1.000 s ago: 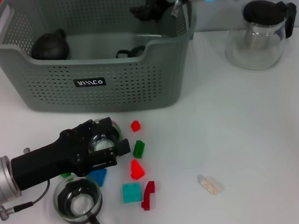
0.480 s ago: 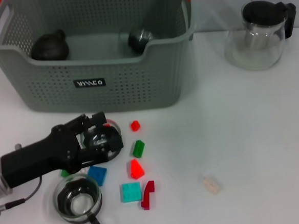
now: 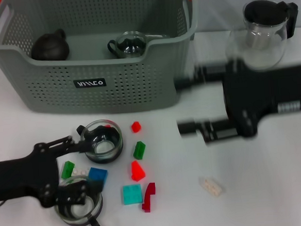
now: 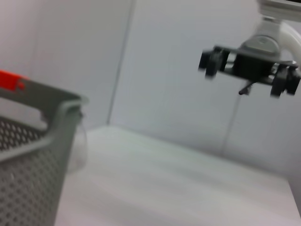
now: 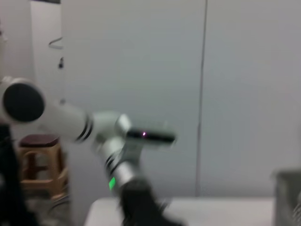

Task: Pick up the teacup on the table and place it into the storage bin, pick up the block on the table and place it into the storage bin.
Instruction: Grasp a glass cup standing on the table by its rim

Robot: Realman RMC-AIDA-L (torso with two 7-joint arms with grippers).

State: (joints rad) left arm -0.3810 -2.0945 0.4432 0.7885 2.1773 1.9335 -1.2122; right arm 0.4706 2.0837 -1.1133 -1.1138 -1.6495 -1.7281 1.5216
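Note:
The grey-green storage bin (image 3: 94, 88) stands at the back left; its corner also shows in the left wrist view (image 4: 33, 141). A glass teacup (image 3: 129, 45) lies inside it beside a dark round pot (image 3: 48, 46). Two more glass teacups stand on the table, one (image 3: 103, 142) in front of the bin and one (image 3: 78, 205) nearer me. Several coloured blocks lie by them, among them a green block (image 3: 67, 169) and a blue block (image 3: 97, 176). My left gripper (image 3: 72, 170) is open and empty, at the left, its fingers well above the table. My right gripper (image 3: 188, 104) is open and empty, over the table right of the bin.
A clear glass pitcher (image 3: 261, 33) with a black lid stands at the back right. More blocks lie mid-table: red (image 3: 136, 126), green (image 3: 139, 150), red (image 3: 137, 171), teal (image 3: 132, 194), dark red (image 3: 149, 196), and a pale one (image 3: 211, 186) apart to the right.
My right arm left the bin and moved right of it, empty; a glass teacup now lies in the bin. My left gripper drew back from the front teacup toward me.

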